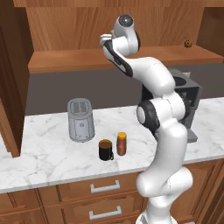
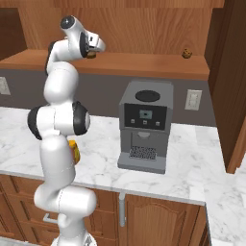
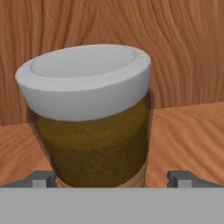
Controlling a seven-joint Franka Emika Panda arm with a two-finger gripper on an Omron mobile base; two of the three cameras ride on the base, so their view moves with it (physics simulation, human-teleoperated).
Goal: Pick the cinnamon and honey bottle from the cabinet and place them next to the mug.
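Note:
The cinnamon [image 3: 92,127], a brown jar with a pale lid, stands upright on the cabinet [image 1: 65,59] shelf. My gripper [image 3: 111,179] is open, with one fingertip on each side of the jar's base and a gap to each. From the right base view the gripper [image 2: 96,48] reaches over the shelf, where a bit of the cinnamon [image 2: 91,55] shows. The honey bottle [image 1: 121,143], amber with an orange cap, stands on the counter just right of the dark mug [image 1: 105,150].
A grey toaster [image 1: 81,120] stands behind and left of the mug. A grey coffee machine [image 2: 144,125] sits on the marble counter [image 1: 43,157] to the right. A small round brown thing [image 2: 187,53] lies at the shelf's right end.

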